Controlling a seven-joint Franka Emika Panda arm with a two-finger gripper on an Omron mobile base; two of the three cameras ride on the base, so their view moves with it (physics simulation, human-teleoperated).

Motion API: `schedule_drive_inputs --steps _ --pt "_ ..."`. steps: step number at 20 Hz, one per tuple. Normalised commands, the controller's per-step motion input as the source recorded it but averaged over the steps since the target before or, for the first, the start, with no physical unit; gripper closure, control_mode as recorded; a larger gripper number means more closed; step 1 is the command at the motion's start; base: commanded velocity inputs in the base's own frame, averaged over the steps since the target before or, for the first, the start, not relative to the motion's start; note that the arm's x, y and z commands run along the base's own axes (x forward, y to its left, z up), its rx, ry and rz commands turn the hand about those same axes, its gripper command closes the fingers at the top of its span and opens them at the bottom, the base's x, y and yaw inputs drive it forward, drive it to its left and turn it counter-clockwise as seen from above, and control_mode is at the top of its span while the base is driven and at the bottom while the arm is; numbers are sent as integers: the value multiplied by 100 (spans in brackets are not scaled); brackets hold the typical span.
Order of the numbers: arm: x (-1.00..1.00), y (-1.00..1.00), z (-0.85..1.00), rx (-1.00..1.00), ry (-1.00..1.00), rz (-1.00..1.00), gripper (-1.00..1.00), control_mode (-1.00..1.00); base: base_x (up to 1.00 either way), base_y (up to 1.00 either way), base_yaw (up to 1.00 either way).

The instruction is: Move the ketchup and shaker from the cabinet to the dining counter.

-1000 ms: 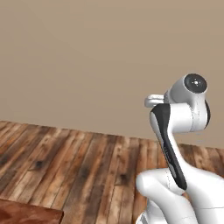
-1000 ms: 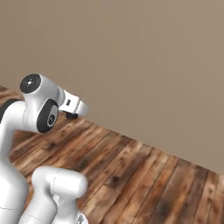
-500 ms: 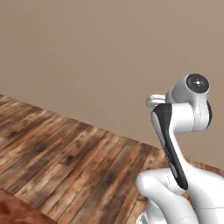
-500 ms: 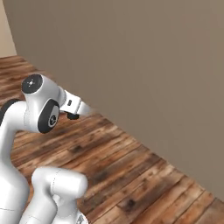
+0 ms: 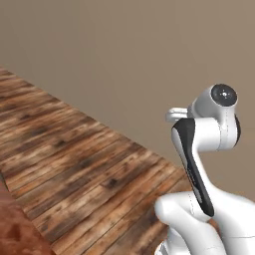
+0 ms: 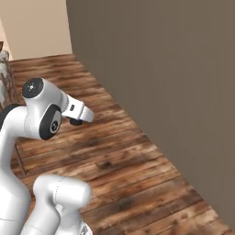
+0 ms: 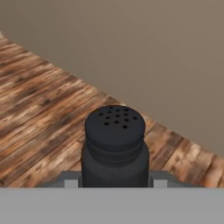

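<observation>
The shaker, a black cylinder with a holed rounded top, stands upright between the jaws of my gripper, which is shut on it. Grey fingertips press on both of its sides. In the right base view the hand juts forward from the raised white arm over the wooden floor. A glossy reddish-brown corner of the dining counter sits at the lower left of the left base view. The ketchup and the cabinet are out of view.
A plain grey-brown wall runs close ahead and to the right. Wood-plank floor stretches away to the left. Brown furniture legs stand at the left edge of the right base view.
The whole picture has swung in both base views, so the base has moved; the wall now runs at a steeper slant. The arm's pose and its grip on the shaker are unchanged.
</observation>
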Motion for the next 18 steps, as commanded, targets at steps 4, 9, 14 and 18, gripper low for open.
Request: schedule_drive_inputs --steps 4,9,14,18 --pt "0 0 0 0 0 0 100 100 80 -16 30" --pt "0 0 0 0 0 0 100 100 79 -16 29" --pt "0 0 0 0 0 0 100 100 79 -25 18" --pt "0 0 0 0 0 0 100 100 78 -22 23"
